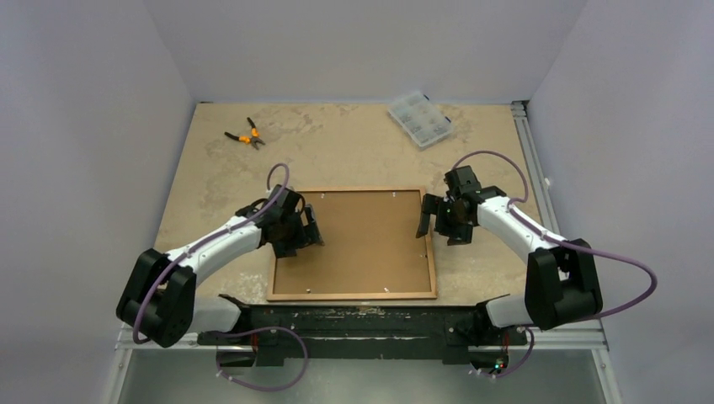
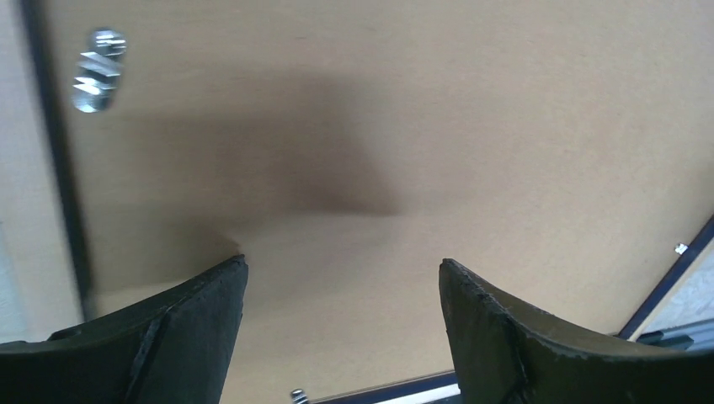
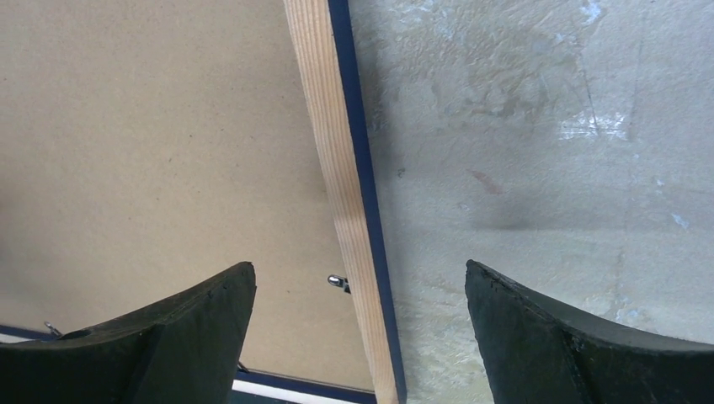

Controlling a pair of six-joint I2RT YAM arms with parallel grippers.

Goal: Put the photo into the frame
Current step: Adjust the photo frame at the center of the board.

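Observation:
The frame point(image 1: 352, 295) lies wood-brown face up in the middle of the table, with the plain brown board point(image 1: 362, 240) set inside its rails. The photo is out of view. My left gripper point(image 1: 313, 227) is open over the board's left part; its view shows the board point(image 2: 421, 126) and a metal clip point(image 2: 97, 69). My right gripper point(image 1: 424, 220) is open and straddles the frame's right rail point(image 3: 341, 168), one finger point(image 3: 151, 345) over the board, the other over the table. Both grippers are empty.
Orange-handled pliers point(image 1: 245, 135) lie at the back left. A clear plastic parts box point(image 1: 419, 118) sits at the back right. A small metal clip point(image 3: 337, 282) sticks out from the rail's inner edge. An aluminium rail point(image 1: 530, 160) runs along the table's right edge.

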